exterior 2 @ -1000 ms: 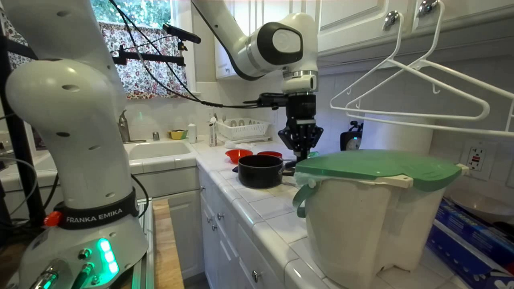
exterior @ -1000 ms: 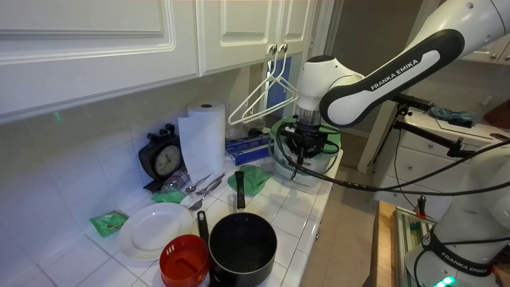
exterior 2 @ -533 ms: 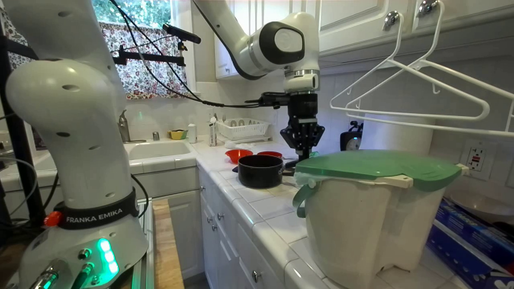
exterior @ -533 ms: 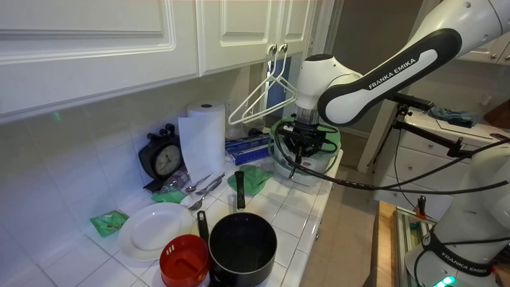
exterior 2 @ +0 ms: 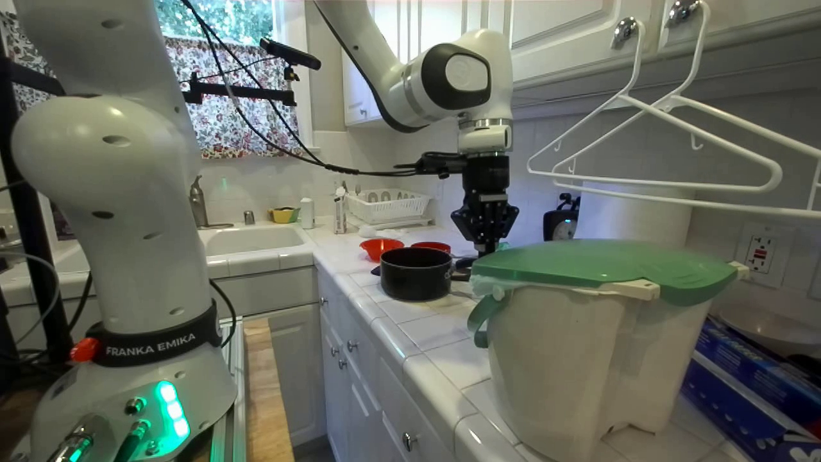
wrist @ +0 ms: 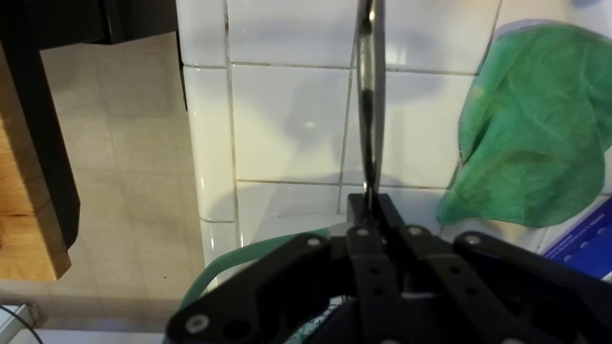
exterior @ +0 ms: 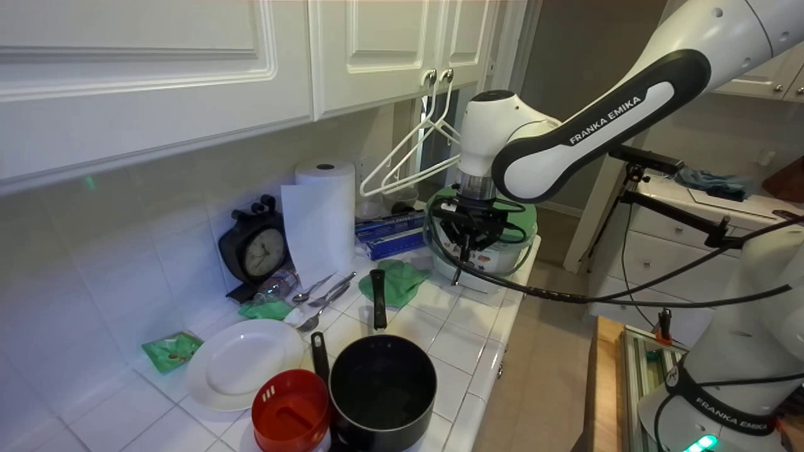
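My gripper (wrist: 367, 205) is shut on a thin shiny metal utensil (wrist: 371, 86), seen edge-on in the wrist view; its type cannot be told. It also shows, small, in an exterior view (exterior: 456, 276), tilted below the fingers (exterior: 464, 251). The gripper is above the white tiled counter, beside a white bin (exterior 2: 558, 359) with a green lid (exterior 2: 603, 260). The lid hides the fingertips (exterior 2: 485, 247) partly. A green cloth (wrist: 535, 134) lies on the counter near the gripper, also in an exterior view (exterior: 396, 285). A black pot (exterior: 383, 389) stands on the counter, also in an exterior view (exterior 2: 415, 276).
White hangers (exterior 2: 667, 112) hang from cabinet knobs near the arm. Blue boxes (exterior: 396, 238), a paper towel roll (exterior: 333, 220) and a black alarm clock (exterior: 257, 245) stand by the wall. Loose cutlery (exterior: 326, 304), a white plate (exterior: 207, 355) and a red bowl (exterior: 289, 408) lie on the counter.
The arm and gripper have moved a little toward the wall side of the counter and slightly lower. The utensil stays in the gripper. The other things have not moved.
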